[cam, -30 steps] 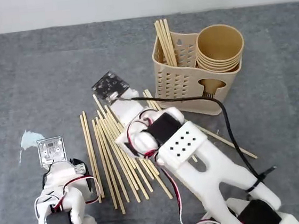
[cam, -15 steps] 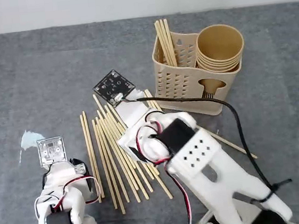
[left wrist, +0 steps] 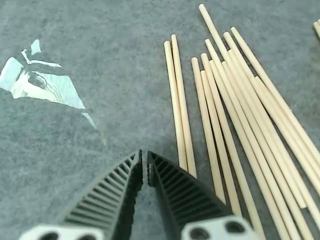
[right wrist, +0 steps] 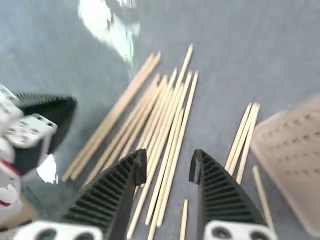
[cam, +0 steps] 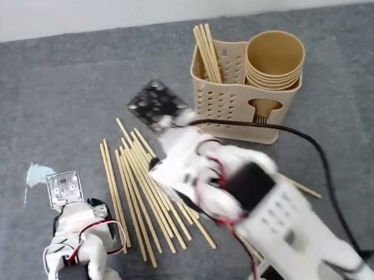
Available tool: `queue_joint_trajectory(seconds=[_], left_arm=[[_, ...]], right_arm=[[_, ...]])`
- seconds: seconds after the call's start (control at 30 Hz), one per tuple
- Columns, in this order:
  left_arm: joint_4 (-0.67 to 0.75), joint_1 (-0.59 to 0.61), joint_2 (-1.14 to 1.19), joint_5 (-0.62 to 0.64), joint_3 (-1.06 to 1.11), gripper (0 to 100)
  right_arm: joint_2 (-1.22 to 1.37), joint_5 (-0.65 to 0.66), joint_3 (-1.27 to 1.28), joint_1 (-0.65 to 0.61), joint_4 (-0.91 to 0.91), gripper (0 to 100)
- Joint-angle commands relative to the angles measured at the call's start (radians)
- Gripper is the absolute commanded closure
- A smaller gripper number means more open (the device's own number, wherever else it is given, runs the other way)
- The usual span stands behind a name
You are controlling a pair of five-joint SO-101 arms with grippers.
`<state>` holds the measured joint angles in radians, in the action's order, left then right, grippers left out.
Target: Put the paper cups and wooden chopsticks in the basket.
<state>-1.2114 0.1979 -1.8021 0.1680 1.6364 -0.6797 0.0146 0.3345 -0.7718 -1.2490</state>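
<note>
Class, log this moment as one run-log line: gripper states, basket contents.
left gripper: shut, empty | right gripper: open above loose wooden chopsticks | beige perforated plastic basket: stacked brown paper cups, upright chopsticks

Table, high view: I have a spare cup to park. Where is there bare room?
Bare mat lies between the far edge, the basket and the loose chopsticks; another patch lies right of the basket. The middle is crowded: chopsticks with the right gripper over them.
</note>
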Motion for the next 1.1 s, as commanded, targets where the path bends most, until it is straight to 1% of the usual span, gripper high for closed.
queue_joint_trajectory(seconds=[0.0, 0.1, 0.23, 0.43, 0.63, 0.8, 1.07], left_arm=[[-0.003, 0.002, -0.018, 0.008, -0.061, 99], [-0.003, 0.002, -0.018, 0.008, -0.061, 99], [-0.003, 0.002, -0.018, 0.008, -0.061, 99], [-0.005, 0.002, -0.018, 0.008, -0.059, 99], [-0.005, 0.002, -0.018, 0.008, -0.059, 99], [-0.026, 0.000, -0.018, 0.008, -0.061, 99], [-0.029, 0.002, -0.018, 0.008, -0.061, 99]], right_arm=[[-0.160, 0.000, 0.017, -0.002, -0.004, 84.5], [-0.223, 0.000, 0.071, -0.001, -0.004, 84.5], [-0.223, -0.002, 0.077, -0.001, 0.008, 84.5], [-0.197, -0.002, 0.077, -0.008, 0.113, 84.5], [-0.179, 0.000, 0.083, -0.051, 0.220, 84.5], [-0.045, -0.008, 0.078, 0.015, 0.214, 84.5], [0.257, -0.008, 0.075, 0.013, 0.213, 84.5]])
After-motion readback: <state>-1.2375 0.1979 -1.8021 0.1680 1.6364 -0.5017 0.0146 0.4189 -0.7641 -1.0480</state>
